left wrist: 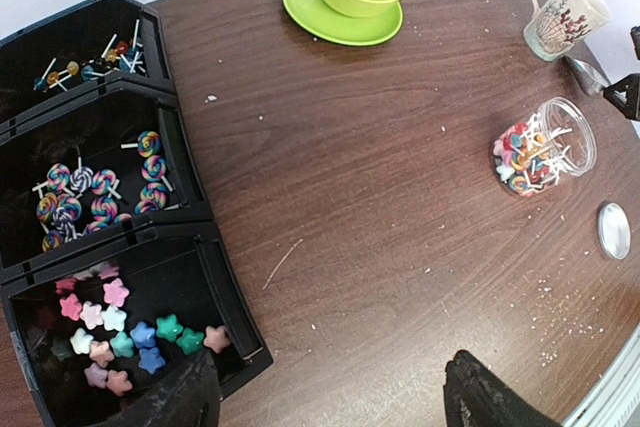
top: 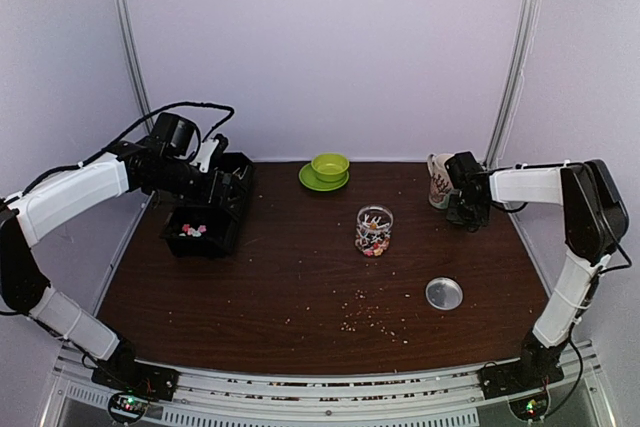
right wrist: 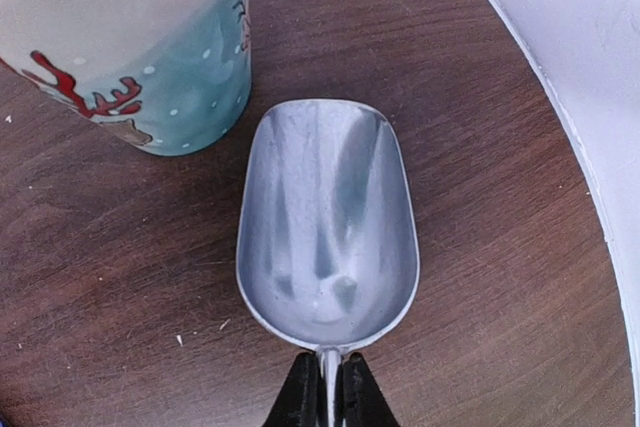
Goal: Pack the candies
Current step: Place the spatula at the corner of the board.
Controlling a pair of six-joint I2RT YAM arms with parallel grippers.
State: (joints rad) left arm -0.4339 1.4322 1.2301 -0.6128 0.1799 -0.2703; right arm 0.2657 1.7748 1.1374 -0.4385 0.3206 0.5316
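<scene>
The candies are pastel star-shaped sweets lying in the nearest compartment of a black three-part bin, which sits at the table's left. My left gripper hangs above the bin's near corner, open and holding nothing; one finger is over the bin and the other over bare table. In the top view this gripper is over the bin. My right gripper is shut on the thin handle of an empty metal scoop, low over the table beside a mug.
The bin's other compartments hold swirl lollipops and small lollipops. A glass jar with sweets and sticks stands mid-table, its metal lid to the right. A green bowl on a plate stands at the back. Pale crumbs are scattered near the front.
</scene>
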